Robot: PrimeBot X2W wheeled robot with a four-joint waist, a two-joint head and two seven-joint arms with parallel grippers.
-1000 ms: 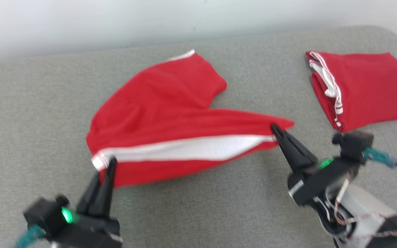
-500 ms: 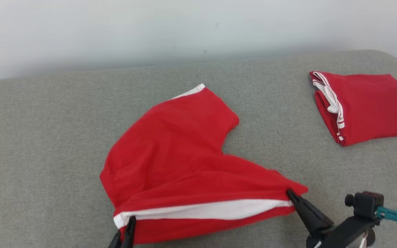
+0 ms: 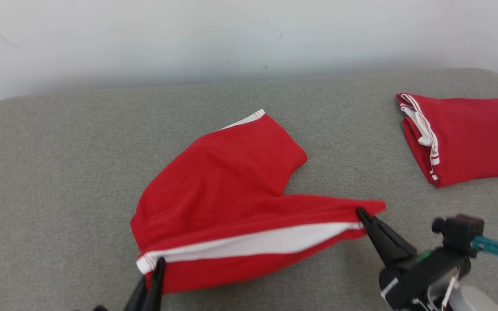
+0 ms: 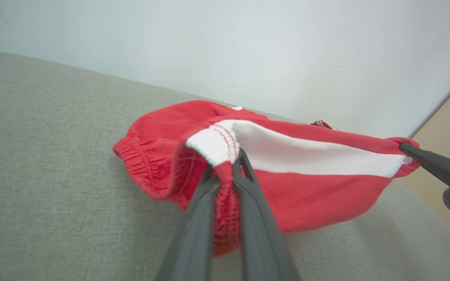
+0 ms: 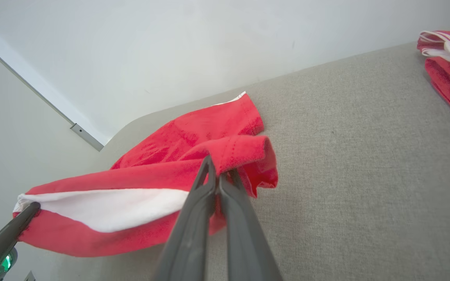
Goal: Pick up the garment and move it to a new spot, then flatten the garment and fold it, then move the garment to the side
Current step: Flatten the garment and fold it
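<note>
A red garment [image 3: 223, 190] with a broad white side stripe lies near the middle of a grey upholstered surface [image 3: 59, 172], in front of a pale wall [image 3: 188, 39]. Its gathered elastic band and leg-like lobes suggest a pair of shorts.

The left gripper [image 3: 159, 262] has its two dark fingers pressed together on the white-tipped corner of the elastic band at the near left. The right gripper [image 3: 360, 212] is pinched shut on the hem corner at the near right. Between the two grips, the near edge with the stripe is stretched taut and raised off the surface. The far part of the cloth rests on the surface, rumpled and bent at an angle.

In the left wrist view, red fabric is bunched between the left gripper's fingers [image 4: 248, 203]. A second red piece [image 3: 469, 138] with white trim sits folded at the far right, well apart.

The task appears to be at an early stage: the garment is gripped and being spread out. Flattening is not finished, and the folding and the move to the side are not yet done.
</note>
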